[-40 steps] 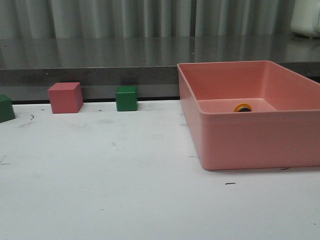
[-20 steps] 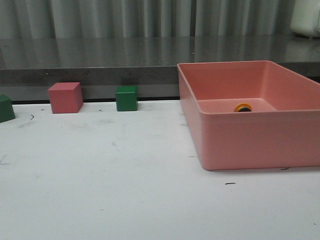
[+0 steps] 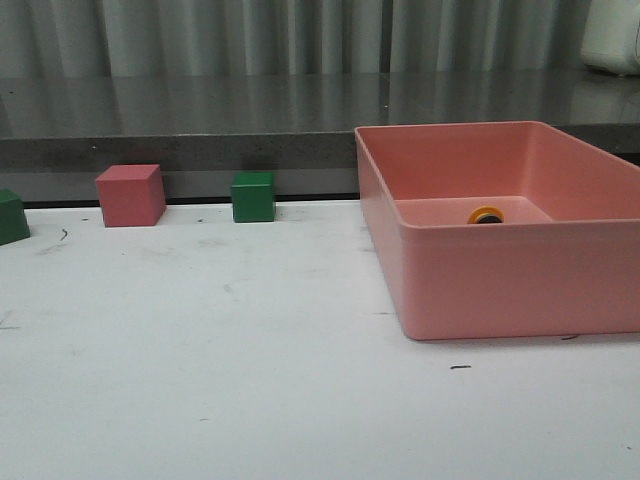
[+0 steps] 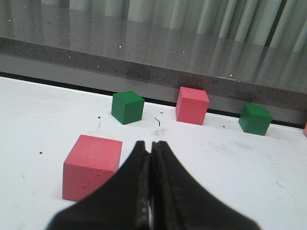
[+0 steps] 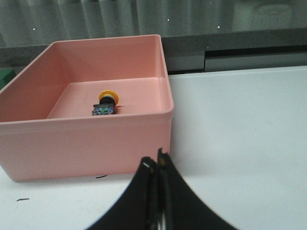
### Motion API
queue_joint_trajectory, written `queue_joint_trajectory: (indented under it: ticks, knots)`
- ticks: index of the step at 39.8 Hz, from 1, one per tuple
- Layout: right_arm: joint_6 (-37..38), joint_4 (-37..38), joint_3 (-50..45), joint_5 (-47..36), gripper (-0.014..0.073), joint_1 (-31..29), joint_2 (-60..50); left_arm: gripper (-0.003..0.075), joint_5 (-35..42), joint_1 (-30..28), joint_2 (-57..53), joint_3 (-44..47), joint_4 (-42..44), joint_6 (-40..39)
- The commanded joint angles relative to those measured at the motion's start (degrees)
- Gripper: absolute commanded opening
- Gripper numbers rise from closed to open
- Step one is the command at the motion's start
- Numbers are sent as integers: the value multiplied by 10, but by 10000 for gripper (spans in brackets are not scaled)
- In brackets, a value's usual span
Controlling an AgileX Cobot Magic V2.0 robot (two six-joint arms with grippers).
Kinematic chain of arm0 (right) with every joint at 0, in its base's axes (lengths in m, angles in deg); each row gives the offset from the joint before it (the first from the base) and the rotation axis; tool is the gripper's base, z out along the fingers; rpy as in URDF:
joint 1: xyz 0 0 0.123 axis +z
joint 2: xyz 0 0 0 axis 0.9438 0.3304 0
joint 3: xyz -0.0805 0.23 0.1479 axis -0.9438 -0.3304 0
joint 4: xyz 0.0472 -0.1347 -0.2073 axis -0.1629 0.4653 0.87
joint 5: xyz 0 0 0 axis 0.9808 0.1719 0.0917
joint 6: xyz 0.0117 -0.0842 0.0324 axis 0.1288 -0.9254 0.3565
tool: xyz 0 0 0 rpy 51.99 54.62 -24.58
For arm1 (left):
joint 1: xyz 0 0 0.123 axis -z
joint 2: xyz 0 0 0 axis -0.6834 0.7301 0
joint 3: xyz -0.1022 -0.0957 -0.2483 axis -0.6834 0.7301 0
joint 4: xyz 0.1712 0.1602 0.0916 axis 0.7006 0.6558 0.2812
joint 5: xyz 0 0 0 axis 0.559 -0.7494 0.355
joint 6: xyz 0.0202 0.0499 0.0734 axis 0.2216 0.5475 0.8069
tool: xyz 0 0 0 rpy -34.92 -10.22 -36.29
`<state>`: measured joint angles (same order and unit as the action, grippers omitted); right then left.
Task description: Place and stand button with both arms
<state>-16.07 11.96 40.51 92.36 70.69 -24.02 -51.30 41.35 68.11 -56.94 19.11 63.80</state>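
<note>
The button [image 5: 105, 103], with a yellow cap and black base, lies on its side on the floor of the pink bin [image 5: 86, 139]. In the front view its yellow cap [image 3: 486, 215] and part of its black base show above the bin's front wall [image 3: 520, 280]. My right gripper [image 5: 155, 159] is shut and empty, low over the white table just outside the bin's near corner. My left gripper [image 4: 150, 143] is shut and empty, over the table beside a pink cube [image 4: 91, 165]. Neither arm shows in the front view.
In the front view a pink cube [image 3: 130, 195] and two green cubes [image 3: 253, 197] [image 3: 12, 216] sit along the table's far edge, below a grey ledge. The left wrist view shows two green cubes [image 4: 127, 107] [image 4: 255, 119] and a second pink cube [image 4: 192, 105].
</note>
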Motion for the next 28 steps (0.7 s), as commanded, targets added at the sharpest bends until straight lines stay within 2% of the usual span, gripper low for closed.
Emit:
queue_joint_trajectory:
  ticks: [1,6,11,20,28]
  knots:
    - [-4,-1,2,-76,-69,-3,-10,-20,80,-1,-13,5,-10,0]
    - [-4,-4,3,-110,-69,-3,-10,-20,140,-1,-13,5,-11,0]
    - [-4,-5,29,-94,-69,-3,-10,-20,188,-1,-13,-11,0,0]
    - [-4,-5,132,21,-67,-3,18,-20,116,-1,36,-110,85,0]
    - [-4,-5,235,83,-58,-3,127,-20,51,-1,172,-201,101,0]
